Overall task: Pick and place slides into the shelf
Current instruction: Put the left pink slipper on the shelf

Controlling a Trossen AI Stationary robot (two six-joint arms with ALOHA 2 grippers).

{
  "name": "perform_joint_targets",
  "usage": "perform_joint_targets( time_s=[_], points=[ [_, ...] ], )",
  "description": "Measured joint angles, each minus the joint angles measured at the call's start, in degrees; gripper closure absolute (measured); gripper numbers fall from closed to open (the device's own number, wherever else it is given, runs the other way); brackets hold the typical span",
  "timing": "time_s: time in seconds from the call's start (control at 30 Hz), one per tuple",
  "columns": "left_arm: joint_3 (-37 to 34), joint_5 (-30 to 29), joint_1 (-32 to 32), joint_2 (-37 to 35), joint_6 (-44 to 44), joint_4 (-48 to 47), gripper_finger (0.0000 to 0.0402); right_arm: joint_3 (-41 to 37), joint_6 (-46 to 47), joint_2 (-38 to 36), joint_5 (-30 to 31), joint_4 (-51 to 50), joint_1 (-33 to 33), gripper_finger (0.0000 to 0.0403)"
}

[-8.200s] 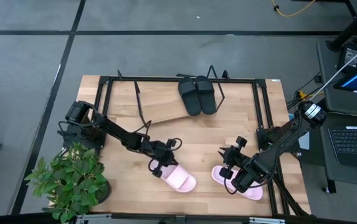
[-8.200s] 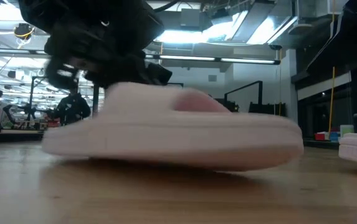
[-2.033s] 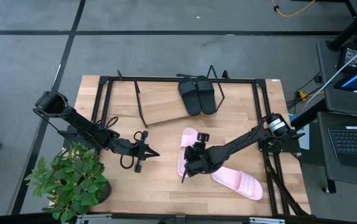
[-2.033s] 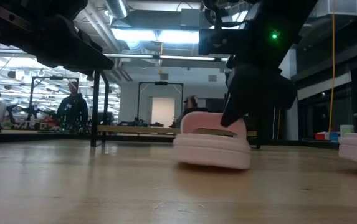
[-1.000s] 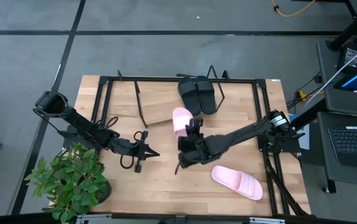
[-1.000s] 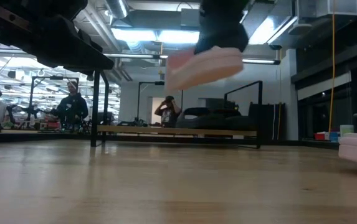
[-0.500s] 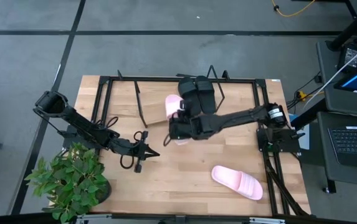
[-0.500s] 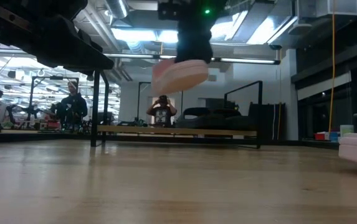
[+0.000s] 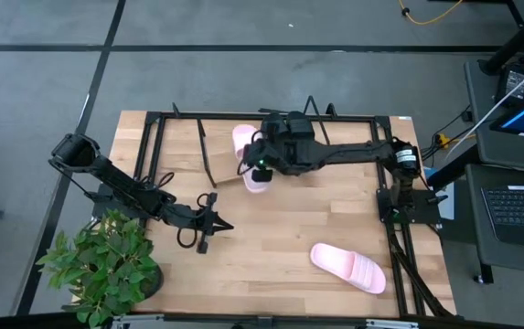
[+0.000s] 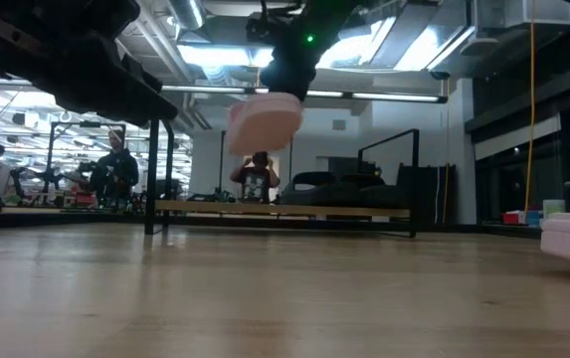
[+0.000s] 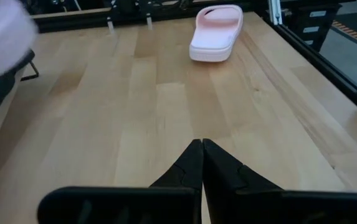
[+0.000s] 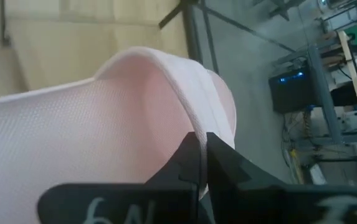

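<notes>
My right gripper (image 9: 260, 164) is shut on a pale pink slide (image 9: 247, 151) and holds it in the air over the shelf's slanted wood board (image 9: 225, 157). In the low view the slide (image 10: 263, 119) hangs high above the table. Two black slides (image 9: 305, 131) lie on the shelf's right part, partly hidden by my right arm. A second pink slide (image 9: 348, 267) lies sole down near the table's front right. My left gripper (image 9: 220, 224) is shut on nothing, low over the table's left half. My right gripper pinches a raised pink edge of the slide (image 12: 187, 124) between its two fingers, on the slide's right-hand long side. Whether that edge is strap or sole rim, I cannot tell. The fingers slant down from the table's right. The slide hangs tilted below them, clear of table and shelf.
A large black metal frame (image 9: 156, 137) runs around the table's far half. A potted green plant (image 9: 106, 265) stands at the front left corner. People show in the room behind the table (image 10: 255, 179). Bare wood lies between my left gripper and the second pink slide.
My right gripper has carried the pink slide from mid-table toward the far edge and a little left, rolling as it went. The slide, lifted clear of the table, now hangs over the shelf beside the black slides and has turned with it.
</notes>
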Motion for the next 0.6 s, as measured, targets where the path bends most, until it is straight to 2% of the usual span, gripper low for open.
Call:
perform_joint_targets(
  time_s=[0.1,0.4,0.6],
  points=[
    [0.0,0.0,0.0,0.0,0.0,-0.9,0.0401,-1.9,0.0,0.0,-1.1,4.1,-1.7,0.039],
    [0.0,-0.2,0.0,0.0,-1.4,-2.5,0.0401,-6.5,-0.3,-0.3,-1.2,8.2,-4.1,0.039],
    [0.0,-2.7,0.0,0.0,-1.2,-2.5,0.0401,-11.0,-0.7,-0.4,-1.9,14.3,-4.9,0.0391]
  ],
)
